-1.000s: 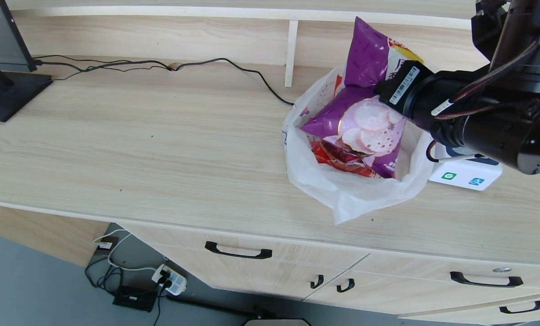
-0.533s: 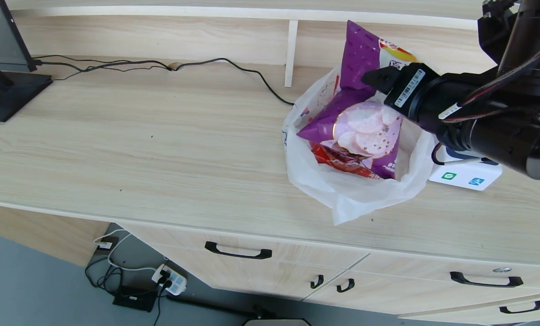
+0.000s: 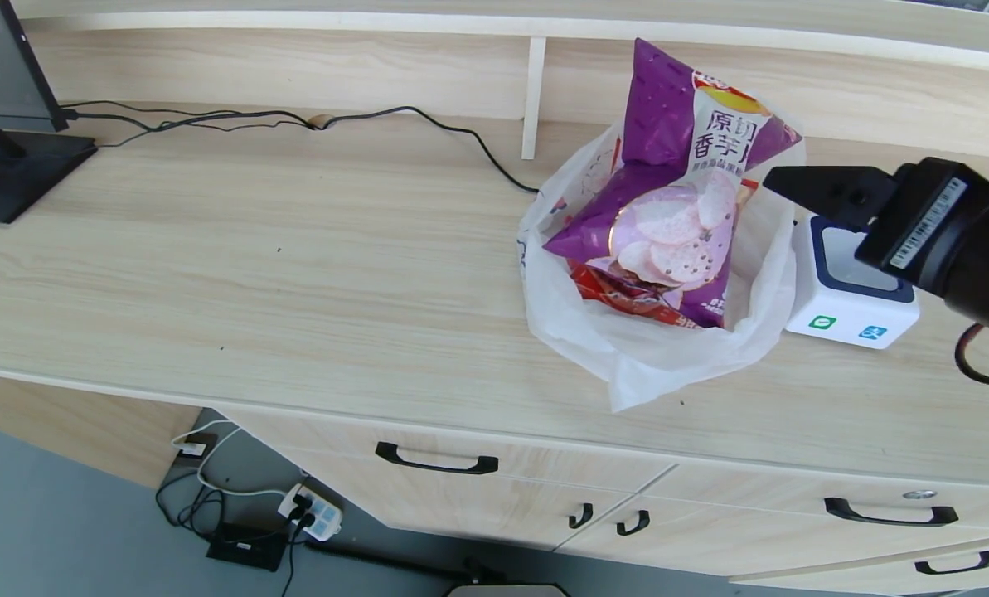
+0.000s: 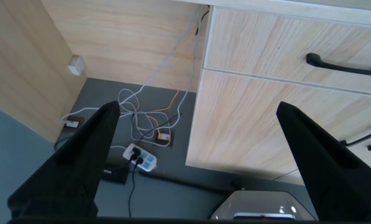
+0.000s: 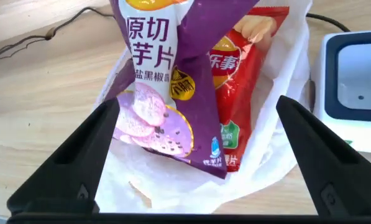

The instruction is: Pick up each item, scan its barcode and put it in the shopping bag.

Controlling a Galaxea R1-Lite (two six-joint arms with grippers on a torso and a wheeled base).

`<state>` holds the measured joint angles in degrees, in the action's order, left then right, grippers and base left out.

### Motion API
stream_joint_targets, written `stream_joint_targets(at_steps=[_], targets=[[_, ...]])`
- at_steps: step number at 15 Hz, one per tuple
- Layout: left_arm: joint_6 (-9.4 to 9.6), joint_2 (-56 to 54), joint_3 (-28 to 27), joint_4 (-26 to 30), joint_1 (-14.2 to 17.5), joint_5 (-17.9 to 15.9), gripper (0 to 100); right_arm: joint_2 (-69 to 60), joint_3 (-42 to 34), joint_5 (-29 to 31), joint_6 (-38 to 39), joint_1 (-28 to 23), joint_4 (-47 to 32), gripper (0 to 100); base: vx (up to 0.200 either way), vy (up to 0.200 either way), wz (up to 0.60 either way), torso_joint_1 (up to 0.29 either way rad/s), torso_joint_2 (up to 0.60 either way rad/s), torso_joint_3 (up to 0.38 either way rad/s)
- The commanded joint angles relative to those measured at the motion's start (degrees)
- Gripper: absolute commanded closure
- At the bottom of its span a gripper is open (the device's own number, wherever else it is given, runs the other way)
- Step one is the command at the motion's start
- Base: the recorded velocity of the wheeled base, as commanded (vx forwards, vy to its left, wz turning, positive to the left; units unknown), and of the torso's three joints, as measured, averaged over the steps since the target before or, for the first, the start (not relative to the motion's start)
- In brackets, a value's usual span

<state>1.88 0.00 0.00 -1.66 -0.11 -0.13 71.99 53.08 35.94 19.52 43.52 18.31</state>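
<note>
Right gripper (image 3: 801,186) hangs wide open and empty above the scanner (image 3: 846,290), just beside the purple chips (image 3: 668,207). They stand upright in the shopping bag (image 3: 652,356), over the red chips (image 3: 618,294). Left gripper (image 4: 197,109) gapes open too, down by the drawers (image 4: 284,43).

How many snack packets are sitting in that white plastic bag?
2. A purple packet stands upright in the shopping bag, sticking out above its rim. A red packet sits right against it, partly covered. The bag could hide more underneath.
</note>
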Motion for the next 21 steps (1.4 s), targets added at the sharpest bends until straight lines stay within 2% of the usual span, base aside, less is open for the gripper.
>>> stream_joint_targets(at_steps=[1, 3, 5, 7, 9, 13, 15, 16, 17, 18, 19, 21], targets=[[-0.03, 0.1, 0.0, 0.0, 0.0, 0.0, 0, -19.2, -15.7, 1.1, -4.5, 2.8, -0.3, 0, 0.000, 0.000, 0.00, 0.000, 0.00, 0.000], [-0.03, 0.1, 0.0, 0.1, 0.0, 0.0, 0, -32.5, -29.5, -0.8, -12.2, 6.4, -0.5, 0, 0.000, 0.000, 0.00, 0.000, 0.00, 0.000], [0.14, 0.1, 0.0, 0.2, 0.0, 0.0, 0, -40.1, -36.6, -2.3, -20.8, 7.6, -0.5, 0, 0.000, 0.000, 0.00, 0.000, 0.00, 0.000], [0.23, 0.1, 0.0, 0.2, -0.1, 0.0, 0, -41.6, -39.6, -5.1, -20.8, 8.9, -0.6, 0, 0.000, 0.000, 0.00, 0.000, 0.00, 0.000], [0.32, 0.1, 0.0, 0.1, -0.1, 0.0, 0, -43.3, -45.5, -12.6, -21.3, 9.8, -0.6, 0, 0.000, 0.000, 0.00, 0.000, 0.00, 0.000], [0.23, 0.1, 0.0, 0.2, 0.0, 0.0, 0, -48.4, -52.9, -19.4, -21.6, 9.8, -1.2, 0, 0.000, 0.000, 0.00, 0.000, 0.00, 0.000], [0.14, 0.1, 0.0, 0.3, 0.0, 0.0, 0, -56.0, -52.7, -22.4, -22.2, 10.0, -13.8, 0, 0.000, 0.000, 0.00, 0.000, 0.00, 0.000], [0.06, 0.1, 0.0, 0.3, -0.1, 0.0, 0, -59.5, -51.5, -27.1, -22.7, 10.1, -19.4, 0, 0.000, 0.000, 0.00, 0.000, 0.00, 0.000], [0.14, 0.1, 0.0, 0.3, -0.1, 0.0, 0, -58.9, -51.7, -27.4, -19.3, 9.1, -18.4, 0, 0.000, 0.000, 0.00, 0.000, 0.00, 0.000], [0.14, 0.1, 0.0, 0.3, 0.0, 0.0, 0, -57.4, -52.3, -27.0, -15.0, 7.3, -17.8, 0, 0.000, 0.000, 0.00, 0.000, 0.00, 0.000], [0.14, 0.1, 0.0, 0.3, -0.1, 0.0, 0, -54.0, -52.4, -26.0, -13.9, -0.4, -17.7, 0, 0.000, 0.000, 0.00, 0.000, 0.00, 0.000], [0.23, 0.1, 0.0, 0.3, -0.1, 0.0, 0, -50.7, -52.4, -26.0, -15.2, -24.4, -17.7, 0, 0.000, 0.000, 0.00, 0.000, 0.00, 0.000]])
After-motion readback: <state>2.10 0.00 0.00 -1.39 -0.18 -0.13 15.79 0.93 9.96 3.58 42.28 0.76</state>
